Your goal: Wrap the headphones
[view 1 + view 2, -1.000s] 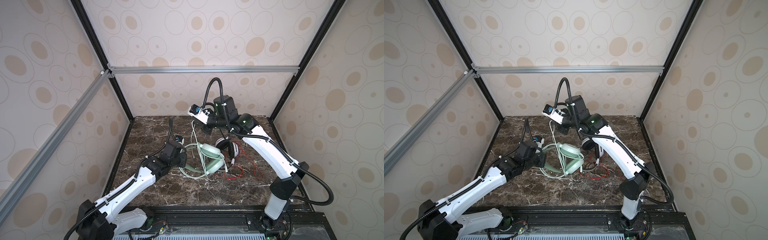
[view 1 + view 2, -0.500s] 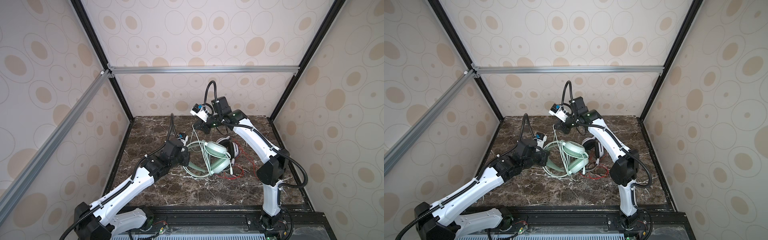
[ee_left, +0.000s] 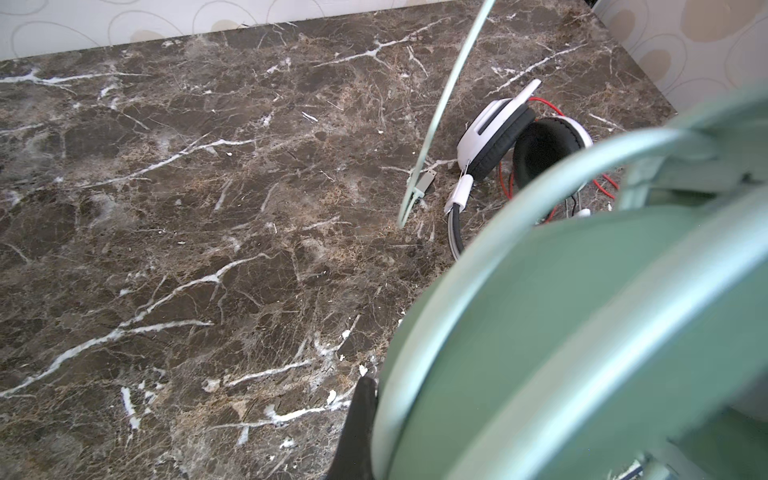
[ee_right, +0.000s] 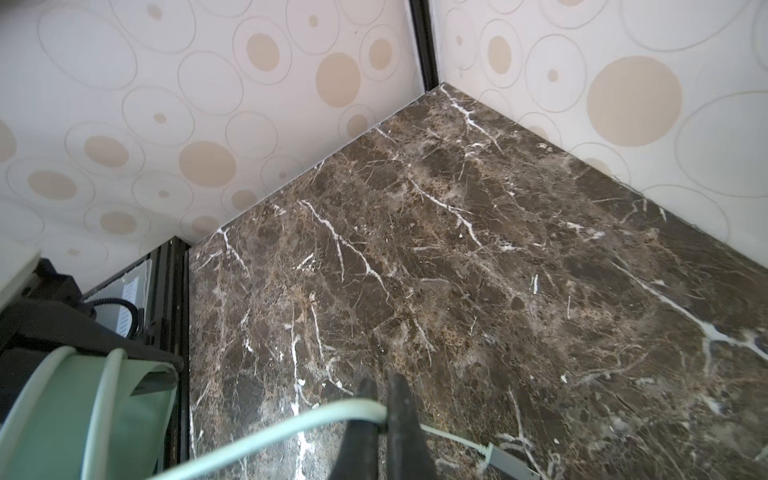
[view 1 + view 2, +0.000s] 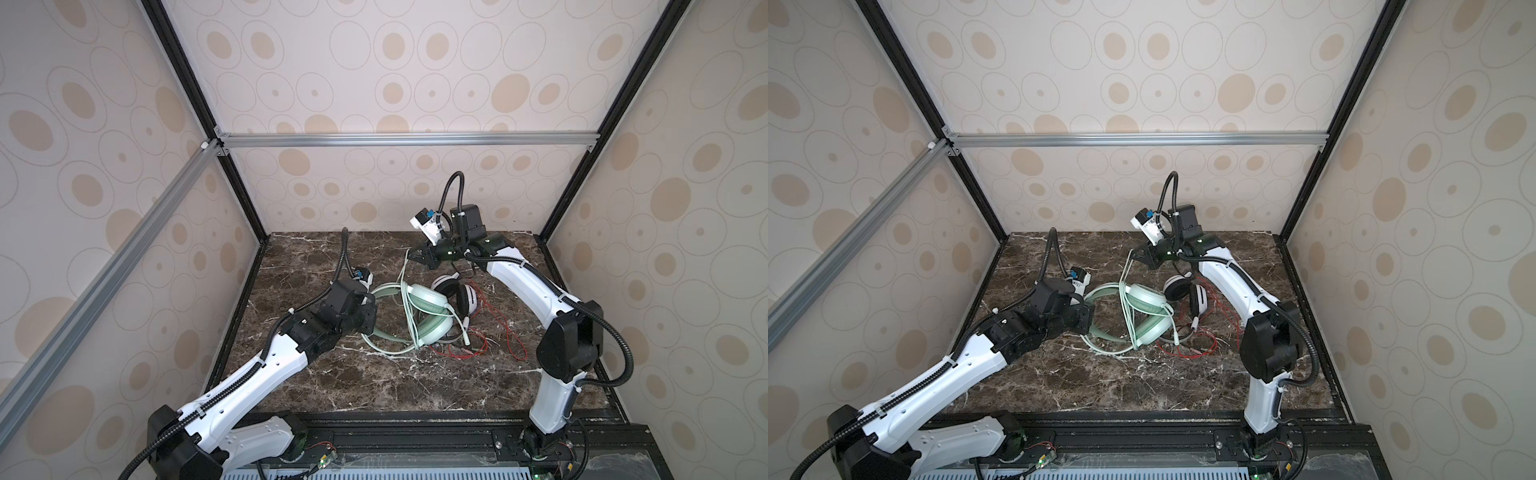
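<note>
– On the worktop (image 5: 332,374), about the middle, what lies there?

– Both headsets. The green headset (image 5: 426,301) is at the centre, and the white headset (image 5: 444,286) is just to its right and a little farther back, close against it.

– And the cables?

– The red cable (image 5: 503,328) sprawls loose on the right, toward the near side. The green cable (image 5: 402,270) rises from the green headset to the right pincer (image 5: 415,255), and strands of it cross the green cups.

– How is that pincer set?

– It is pressed together on the green cable and held above the far part of the worktop. The right wrist view shows the cable nipped between the two black fingers (image 4: 368,415), with a grey plug (image 4: 507,459) past the pinch.

– And the left one?

– The left pincer (image 5: 368,318) is low at the left end of the green headset, clamped on its headband (image 5: 384,289). In the left wrist view one black finger lies against the band, while the other is hidden.
</note>
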Action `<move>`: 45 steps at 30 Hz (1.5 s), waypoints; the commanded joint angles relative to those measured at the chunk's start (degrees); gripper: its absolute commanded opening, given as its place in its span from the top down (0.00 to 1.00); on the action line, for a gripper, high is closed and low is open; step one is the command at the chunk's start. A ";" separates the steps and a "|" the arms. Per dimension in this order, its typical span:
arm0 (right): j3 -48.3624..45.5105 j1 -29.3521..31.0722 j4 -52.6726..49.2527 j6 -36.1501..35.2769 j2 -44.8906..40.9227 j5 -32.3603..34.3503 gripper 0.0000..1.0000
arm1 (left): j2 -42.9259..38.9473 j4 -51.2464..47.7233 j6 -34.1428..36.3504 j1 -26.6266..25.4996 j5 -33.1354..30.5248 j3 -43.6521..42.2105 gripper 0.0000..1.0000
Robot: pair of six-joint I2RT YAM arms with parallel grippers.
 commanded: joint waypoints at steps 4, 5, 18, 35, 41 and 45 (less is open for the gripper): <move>-0.92 -2.56 8.80 5.37 -0.46 1.67 1.00 | -2.12 1.66 1.71 -1.41 4.88 4.44 1.00; -0.66 -2.57 8.85 5.91 0.18 0.57 1.00 | -2.09 1.86 1.55 -1.45 5.31 4.93 1.00; -4.69 -2.04 17.53 14.62 5.09 -14.03 0.63 | 5.07 -3.14 2.68 -0.13 1.40 27.08 1.00; -41.77 1.06 29.21 16.02 -21.94 -1.63 0.39 | 12.66 -9.02 6.89 1.17 -5.99 43.43 1.00; -49.01 7.40 32.59 17.38 -23.51 4.79 0.38 | 13.77 -9.69 7.12 1.21 -5.25 45.87 1.00; -52.03 7.41 37.39 20.29 -21.14 4.94 0.38 | 13.86 -9.82 7.23 1.23 -4.81 46.50 1.00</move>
